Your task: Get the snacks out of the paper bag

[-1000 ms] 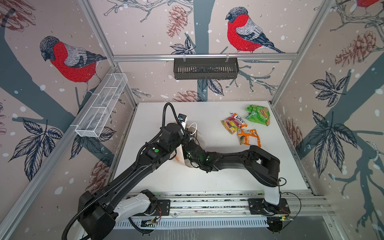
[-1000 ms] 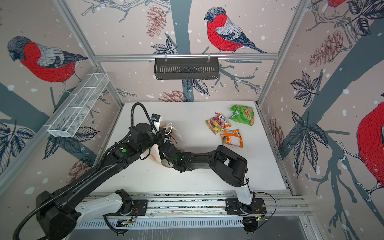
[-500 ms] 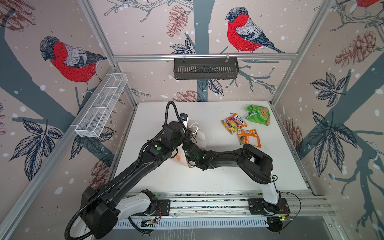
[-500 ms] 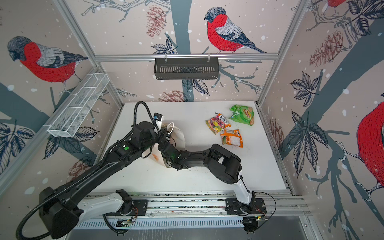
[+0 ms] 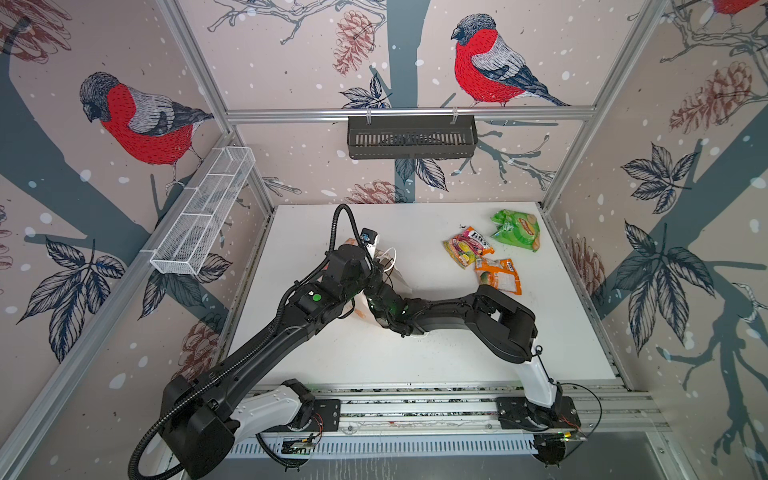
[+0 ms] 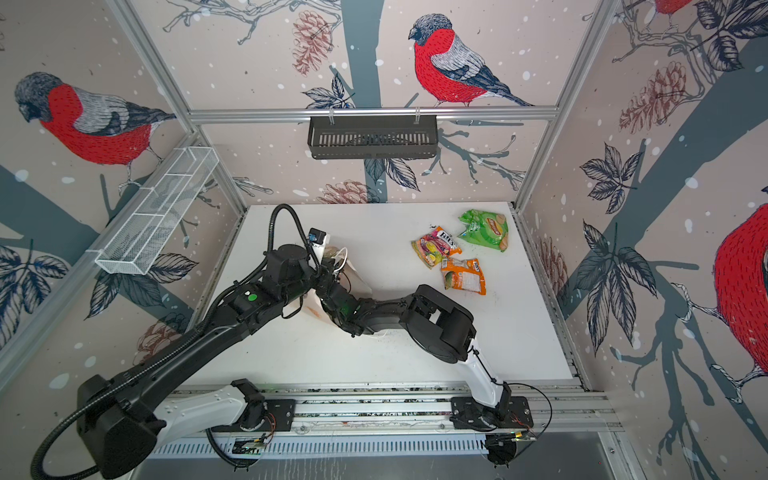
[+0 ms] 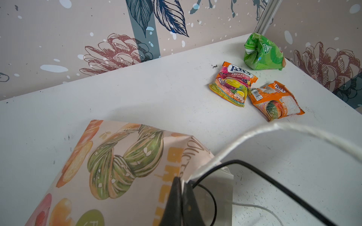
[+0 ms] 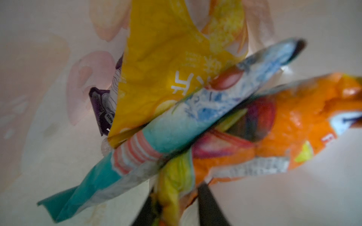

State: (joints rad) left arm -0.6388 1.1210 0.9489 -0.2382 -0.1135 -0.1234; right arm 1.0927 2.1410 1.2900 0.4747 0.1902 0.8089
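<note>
The paper bag (image 7: 121, 166) worries me most. It stands on the white table (image 5: 415, 353) left of centre, mostly hidden under both wrists in both top views. My left gripper (image 7: 181, 187) is clamped tight on its rim, right by the white cord handle (image 7: 274, 129). My right arm reaches in through the mouth, so if I pull out at an angle it could drag the wall, tear the paper at the pinch or tip the bag over.

Inside, the teal packet (image 8: 156, 137) lies slantwise across the gripped orange packet (image 8: 293, 121). As far as the blurred right wrist view lets me judge, my right gripper (image 8: 176, 192) has its fingers pinched on a crumpled yellow-orange corner of that packet. That is a thin bite on slick film and may slip on the lift. The teal one could also ride up with it and snag at the mouth. The yellow packet (image 8: 166, 68) leans behind them and might shift. The purple packet (image 8: 101, 109) sits deepest and barely shows.

Already out, the green packet (image 5: 517, 230), the Fox's Fruits packet (image 5: 467, 247) and the loose orange packet (image 5: 500, 280) cluster near the far right corner, and a careless drop there would scatter them.

A black cable (image 7: 274, 184) loops just beside the handle cord, and I judge the two could tangle as I withdraw.
</note>
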